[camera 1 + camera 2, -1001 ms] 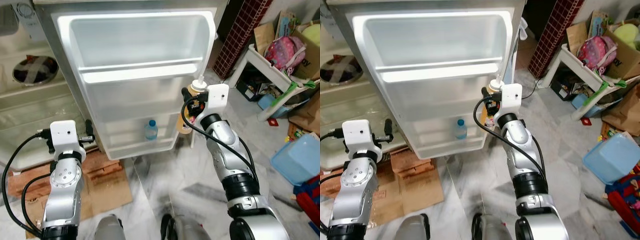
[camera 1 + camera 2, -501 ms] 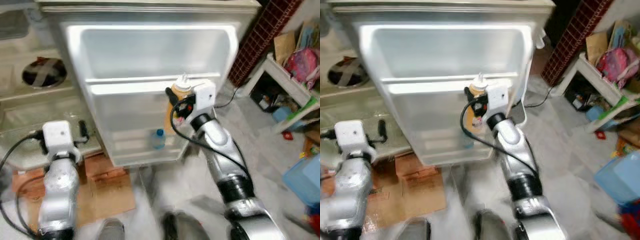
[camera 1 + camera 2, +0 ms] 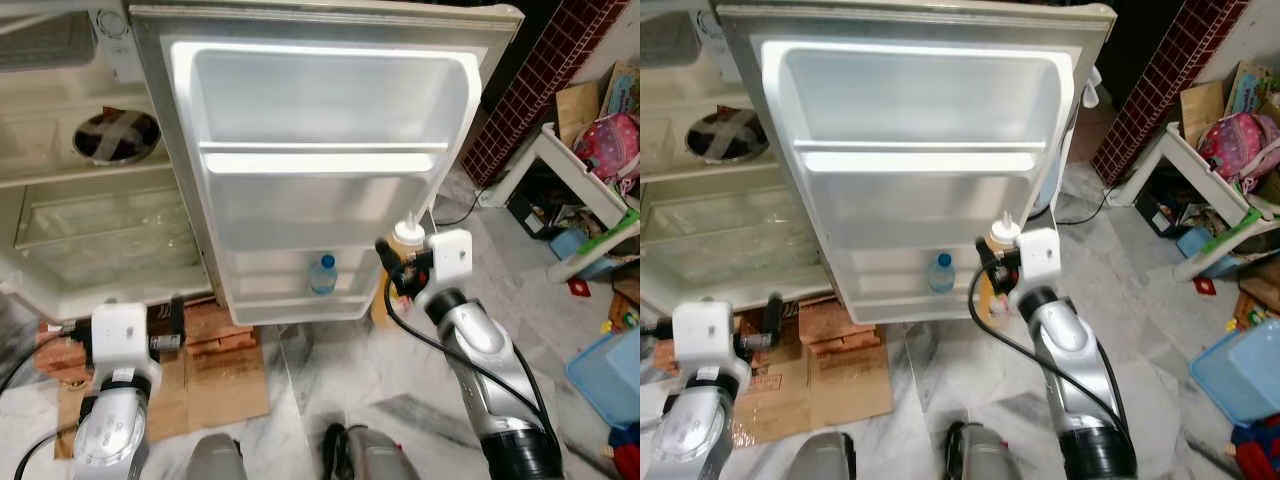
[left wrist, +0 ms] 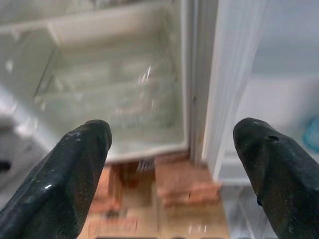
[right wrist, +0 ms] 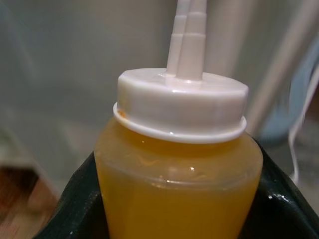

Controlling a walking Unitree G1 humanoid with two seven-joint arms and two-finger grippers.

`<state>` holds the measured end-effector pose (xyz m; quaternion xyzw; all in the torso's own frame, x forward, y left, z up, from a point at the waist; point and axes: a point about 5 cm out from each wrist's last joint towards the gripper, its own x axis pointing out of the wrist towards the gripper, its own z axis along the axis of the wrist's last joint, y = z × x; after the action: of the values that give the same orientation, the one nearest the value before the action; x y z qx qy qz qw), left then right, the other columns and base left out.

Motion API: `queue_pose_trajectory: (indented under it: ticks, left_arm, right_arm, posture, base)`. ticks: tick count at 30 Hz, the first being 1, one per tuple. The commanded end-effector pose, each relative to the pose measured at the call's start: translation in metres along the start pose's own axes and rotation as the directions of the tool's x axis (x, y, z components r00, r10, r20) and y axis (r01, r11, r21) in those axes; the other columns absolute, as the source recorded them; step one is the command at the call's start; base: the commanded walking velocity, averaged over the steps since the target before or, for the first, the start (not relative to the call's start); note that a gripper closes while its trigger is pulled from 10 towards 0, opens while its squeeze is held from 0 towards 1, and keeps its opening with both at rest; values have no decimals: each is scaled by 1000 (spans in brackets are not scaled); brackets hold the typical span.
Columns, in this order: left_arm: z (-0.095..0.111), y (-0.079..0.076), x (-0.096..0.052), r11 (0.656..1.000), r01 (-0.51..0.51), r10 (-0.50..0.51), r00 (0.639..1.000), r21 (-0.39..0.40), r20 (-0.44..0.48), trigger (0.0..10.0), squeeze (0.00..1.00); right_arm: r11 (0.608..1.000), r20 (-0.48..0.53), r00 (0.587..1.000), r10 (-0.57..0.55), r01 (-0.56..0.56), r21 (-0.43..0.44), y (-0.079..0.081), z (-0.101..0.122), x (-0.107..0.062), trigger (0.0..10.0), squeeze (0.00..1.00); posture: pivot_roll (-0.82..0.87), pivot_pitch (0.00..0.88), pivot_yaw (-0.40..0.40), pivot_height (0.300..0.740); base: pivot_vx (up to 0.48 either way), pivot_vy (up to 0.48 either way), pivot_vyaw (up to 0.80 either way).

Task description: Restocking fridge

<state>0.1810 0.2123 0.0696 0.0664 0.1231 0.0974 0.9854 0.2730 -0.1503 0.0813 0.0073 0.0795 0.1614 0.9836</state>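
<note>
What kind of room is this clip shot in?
Most likely a lived-in home, in a kitchen or utility corner: an open fridge with a water bottle in its door shelf, a marble-patterned floor, and a white bench piled with a pink backpack and household clutter.

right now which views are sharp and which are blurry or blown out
Both eye views are sharp; the lit fridge door glares nearly white along its shelf edges. Left wrist view: the black fingers are fairly sharp, the fridge interior out of focus. Right wrist view: the squeeze bottle is crisp, its background a blur.
</note>
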Motion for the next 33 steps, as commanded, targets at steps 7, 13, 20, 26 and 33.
queue_pose_trajectory:
  ticks: [7,13,20,26,33]
  left_arm:
    - [15,-6,4,997,76,-75,996,-10,48,10000,0]
    - [15,-7,3,996,89,-89,995,-9,41,10000,0]
    - [16,-7,5,996,94,-94,995,-6,39,10000,0]
    - [14,-7,6,996,81,-80,996,-30,24,10000,0]
    - [16,-8,8,997,77,-76,997,-31,27,10000,0]
  right_arm:
    - [997,73,997,40,-36,-61,3,28,9,10000,0]
    - [998,85,995,46,-42,-50,4,34,13,10000,0]
    - [997,95,994,58,-53,-51,7,36,17,10000,0]
    - [996,100,992,82,-78,-47,11,36,19,10000,0]
    - [994,119,988,101,-95,-53,13,40,23,10000,0]
  posture:
    - [60,167,-83,740]
    - [59,169,-80,730]
    - [62,170,-75,695]
    - [64,171,-76,655]
    - [64,171,-78,640]
  base:
    - [0,0,0]
    - [0,0,0]
    - [0,0,0]
    - [0,0,0]
    - [0,0,0]
